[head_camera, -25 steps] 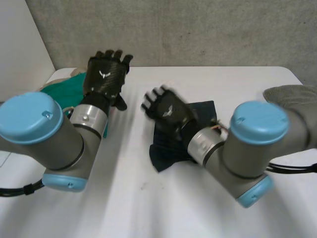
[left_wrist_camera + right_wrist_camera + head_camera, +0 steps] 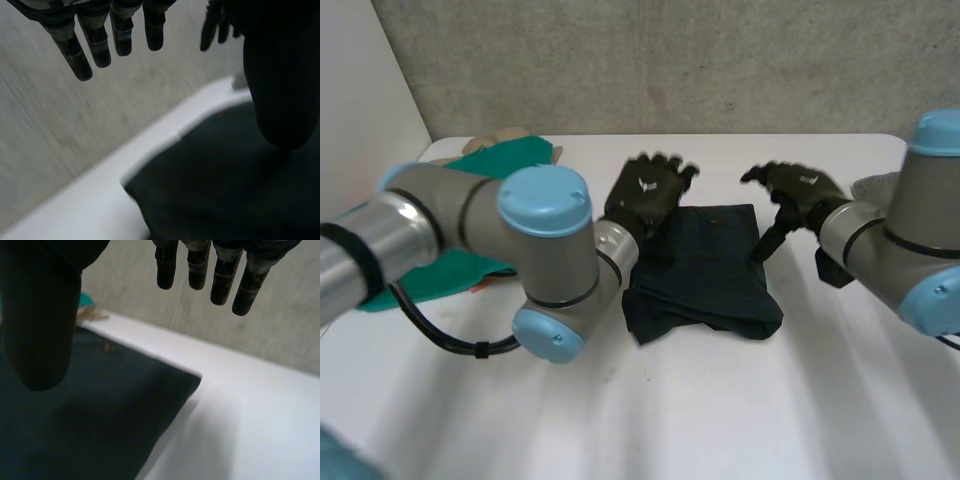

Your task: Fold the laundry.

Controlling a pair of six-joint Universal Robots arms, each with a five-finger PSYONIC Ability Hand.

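Shift | left hand (image 2: 645, 195) off green cloth (image 2: 505, 158), now at far-left corner of dark cloth (image 2: 705, 270) | right hand (image 2: 795, 190) now beside far-right corner | both open, empty | fold likely next

One each: dark cloth (image 2: 705, 270), green cloth (image 2: 505, 155), grey cloth (image 2: 875, 187).

- Stretching the left hand (image 2: 645, 195) forward off a bent left arm (image 2: 545, 255), fingers straight.
- Holding the right hand (image 2: 798, 188) opposite, fingers loosely spread.
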